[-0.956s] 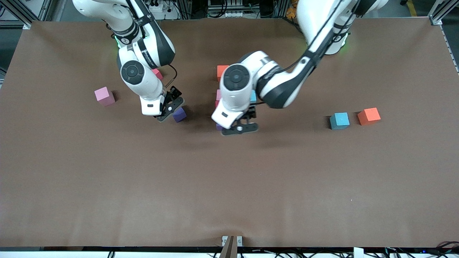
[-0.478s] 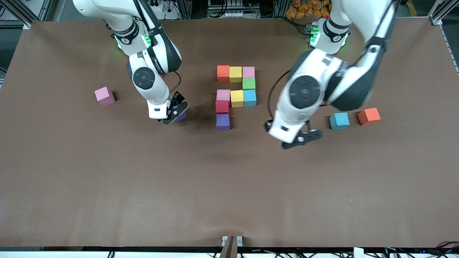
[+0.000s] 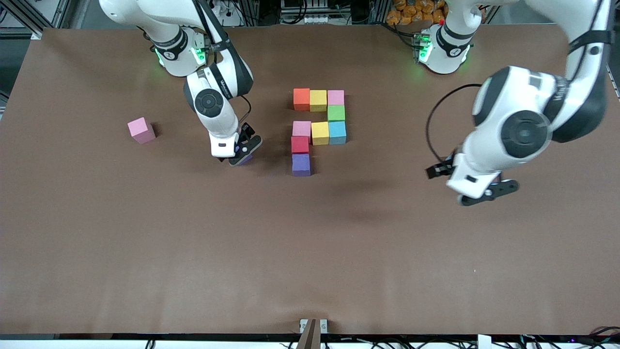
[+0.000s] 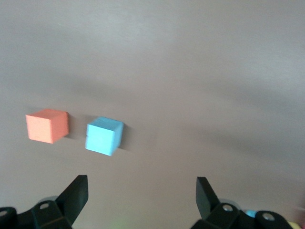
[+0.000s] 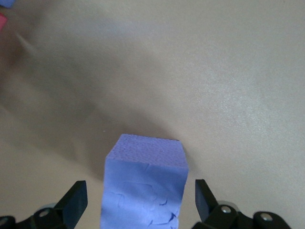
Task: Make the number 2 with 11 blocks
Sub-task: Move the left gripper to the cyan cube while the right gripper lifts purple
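Now left tool gone from digit, open and empty over bare desk near blue cube; nine placed, two left. Right tool open, straddling purple cube, not gripped.

No lettering, label, brand or number can be read anywhere. The arm casings carry faint dark markings, too small to make out, and the foam cubes and the worktop show none.
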Available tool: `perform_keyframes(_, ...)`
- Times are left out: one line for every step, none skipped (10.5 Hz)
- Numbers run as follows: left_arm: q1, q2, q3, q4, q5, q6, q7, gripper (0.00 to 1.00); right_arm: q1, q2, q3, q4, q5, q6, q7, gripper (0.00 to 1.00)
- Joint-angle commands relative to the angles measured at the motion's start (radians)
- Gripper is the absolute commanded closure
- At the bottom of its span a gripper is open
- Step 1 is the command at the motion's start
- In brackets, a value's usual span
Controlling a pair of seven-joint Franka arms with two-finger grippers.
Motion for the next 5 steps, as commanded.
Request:
perform_keyframes(0.039,-0.154,-0.008,-0.178,-0.016,0.066,0.049,0.00,0.005,0.008,-0.003,-0.015,-0.006,0.021,0.018,0.00)
perform_keyframes(0.061,-0.183,-0.006,-0.224,-0.016,0.080,0.083,0.00,0.005,0.014,-0.003,-0.017,-0.006,0.023,0.018,0.00)
perform_keyframes(0.093,-0.218,-0.008,-0.294,-0.016,0.127,0.129,0.00,0.003,0.017,-0.002,-0.020,-0.006,0.021,0.018,0.00)
perform_keyframes(0.126,-0.243,-0.008,-0.374,-0.016,0.200,0.175,0.00,0.003,0.017,-0.001,-0.027,-0.005,0.027,0.018,0.00)
perform_keyframes(0.162,-0.247,-0.008,-0.416,-0.016,0.234,0.221,0.00,0.003,0.017,-0.001,-0.029,-0.005,0.032,0.018,0.41)
